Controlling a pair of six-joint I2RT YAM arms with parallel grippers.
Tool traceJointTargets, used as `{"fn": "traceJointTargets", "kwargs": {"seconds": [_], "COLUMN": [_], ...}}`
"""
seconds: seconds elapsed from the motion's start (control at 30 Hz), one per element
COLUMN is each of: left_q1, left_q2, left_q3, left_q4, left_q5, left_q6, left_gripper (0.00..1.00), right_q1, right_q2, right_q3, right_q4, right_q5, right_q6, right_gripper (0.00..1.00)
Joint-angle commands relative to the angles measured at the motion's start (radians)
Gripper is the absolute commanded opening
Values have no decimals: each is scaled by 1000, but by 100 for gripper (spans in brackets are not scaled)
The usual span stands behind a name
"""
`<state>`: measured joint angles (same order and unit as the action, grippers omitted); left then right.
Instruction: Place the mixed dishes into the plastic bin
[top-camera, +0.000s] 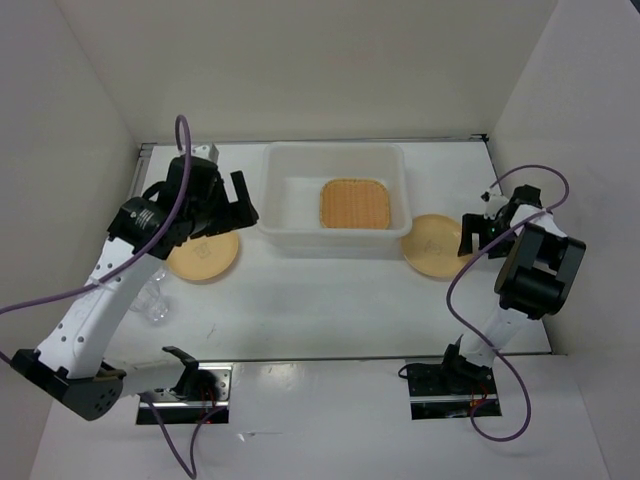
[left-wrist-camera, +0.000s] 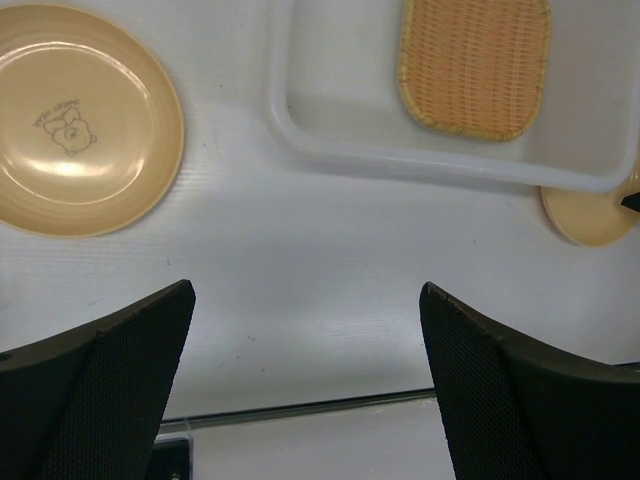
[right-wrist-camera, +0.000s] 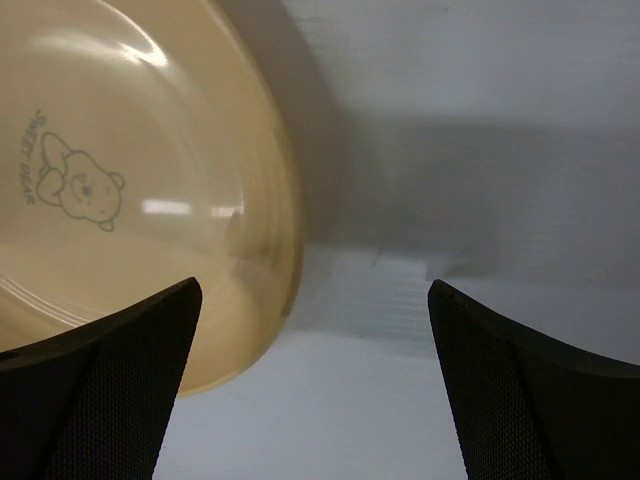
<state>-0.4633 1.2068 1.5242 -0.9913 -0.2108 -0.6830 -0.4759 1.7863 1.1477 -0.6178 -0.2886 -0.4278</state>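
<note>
Round tan plate (right-wrist-camera: 130, 180) just beside right gripper (right-wrist-camera: 312, 320), jaws apart

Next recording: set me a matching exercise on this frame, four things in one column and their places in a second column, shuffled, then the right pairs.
Things:
1. woven plate
2. clear cups
3. right end effector
4. plastic bin

Places:
A. far middle of the table
B. inside the plastic bin
C. open, at the rim of a round plate
D. on the table beside the left arm

Pairs: 1-B, 2-D, 3-C, 4-A
</note>
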Motion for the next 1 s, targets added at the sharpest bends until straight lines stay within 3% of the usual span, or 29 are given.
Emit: {"fn": "traceJointTargets", "kwargs": {"seconds": [0.0,0.2,0.37,0.6,0.63,0.77,0.87,0.97], "left_q1": [2,2,2,2,2,2,2,2], "left_q2": [-68,-133,-164,-184,-184,-184,-174,-154], "left_q3": [-38,-108,-108,-118,-118,-128,-128,-128], "left_q4": [4,3,-41,-70,-70,-46,-37,-15], "left_q5": [13,36,36,47,47,57,57,67], "left_q6": [-49,-119,-139,-170,-179,-179,-179,-179], "left_gripper": [100,100,100,100,100,100,100,100], "right_q1": [31,54,54,45,45,45,24,-53], "right_q2": [-48,10,65,119,119,130,130,91], "right_q3": [-5,-39,-39,-14,-5,6,6,6], "right_q4": [12,39,39,35,35,35,15,-25], "right_q5": [-46,-46,-92,-142,-142,-142,-118,-118], "right_q6": [-22,-22,-32,-23,-23,9,24,3], "right_gripper": [98,98,84,49,36,8,0,0]}}
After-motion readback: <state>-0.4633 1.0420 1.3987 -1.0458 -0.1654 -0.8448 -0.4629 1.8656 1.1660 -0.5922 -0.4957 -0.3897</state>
